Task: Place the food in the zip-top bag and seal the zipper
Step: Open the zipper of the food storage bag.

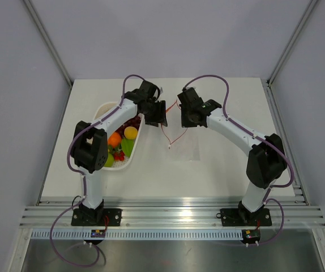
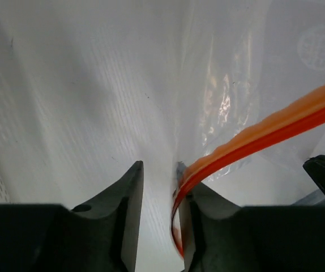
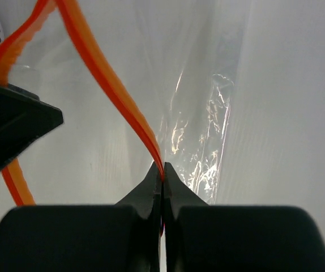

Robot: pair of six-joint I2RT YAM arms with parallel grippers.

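Precariously, right tool point(image 3: 162, 170) pinches the red-orange zipper strip point(image 3: 112, 90) of the clear plastic bag point(image 3: 202, 130); left tool point(image 2: 158, 170), jaws apart, may miss it.

**Two matching arms.** Left arm point(image 1: 93, 190) and right arm point(image 1: 230, 127): white tubular links joined by bulky black joint housings point(image 1: 89, 150). A purple cable point(image 1: 228, 90) leaves each black base plate point(image 1: 97, 217) and follows the links to the wrist. Left gripper point(image 2: 157, 181) and right gripper point(image 3: 162, 175): matte black, with wedge-shaped fingers point(image 2: 123, 226) tapering to narrow tips.
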